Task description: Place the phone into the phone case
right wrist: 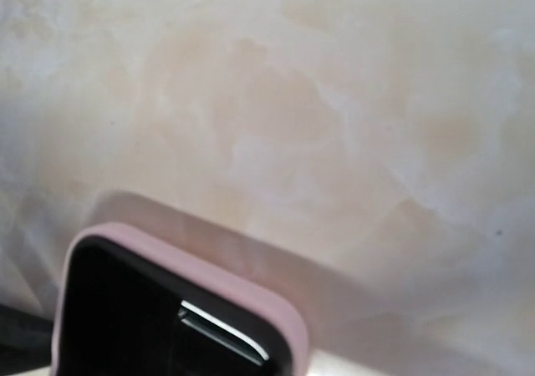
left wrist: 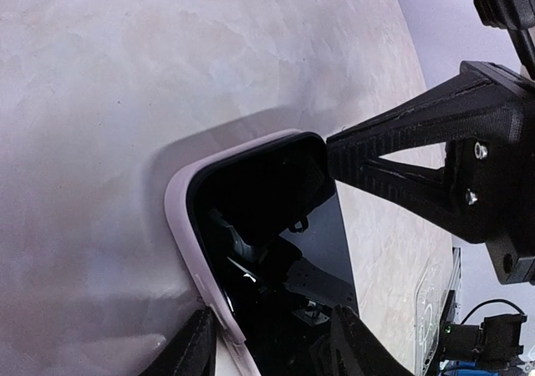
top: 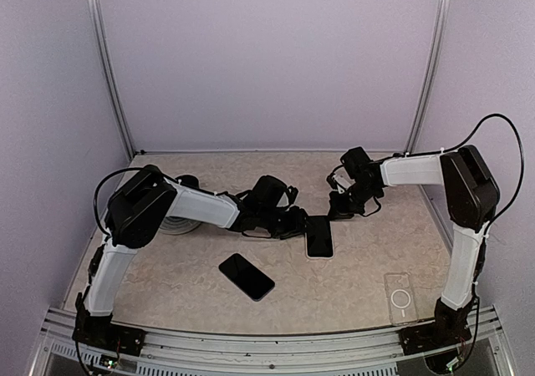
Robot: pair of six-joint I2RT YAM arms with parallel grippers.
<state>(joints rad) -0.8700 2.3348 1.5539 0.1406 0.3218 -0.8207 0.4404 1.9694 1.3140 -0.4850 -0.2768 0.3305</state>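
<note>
Left wrist | phone (left wrist: 276,255) black, glossy | pink case (left wrist: 179,217) (rim around it)

Work surface: table top (top: 192,284), pale beige with a marbled, matte finish, extending on every side of the left claw (top: 292,223) and the right claw (top: 338,210).

Back wall (top: 267,58): plain pale lavender panel, well beyond both claws.

Left wall (top: 42,142) and right wall (top: 510,58): same lavender, each outboard of its claw.

Rear corners: left upright (top: 107,67) and right upright (top: 430,67), bare metal, rising far behind the claws.

Near edge: ribbed metal rail (top: 276,342) along the table, well apart from the claws on their near side.

Lighting: even and diffuse. Shadows on the surface close to the claws are soft-edged.
</note>
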